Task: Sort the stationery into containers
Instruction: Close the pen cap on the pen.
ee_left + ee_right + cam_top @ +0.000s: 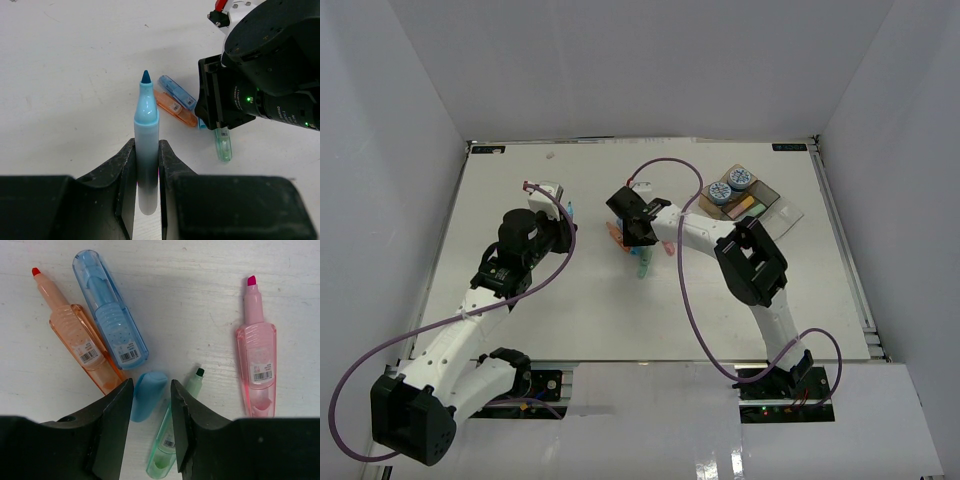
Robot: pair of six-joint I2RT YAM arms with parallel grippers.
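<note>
My left gripper [147, 146] is shut on an uncapped blue highlighter [146, 115], tip pointing away, held above the table; in the top view this gripper [567, 214] is left of centre. My right gripper [151, 387] is open, its jaws either side of a loose blue cap [147, 394] on the table. Around it lie an orange highlighter [80, 347], a blue piece [111, 325], a green highlighter [176, 437] and a pink highlighter [257, 357]. The containers [772, 205] stand at the back right with two patterned rolls [728, 185] inside.
The pile of pieces [642, 255] lies mid-table under the right gripper [634, 238]. White walls enclose the table on three sides. The right arm's wrist [270, 85] looms close in the left wrist view.
</note>
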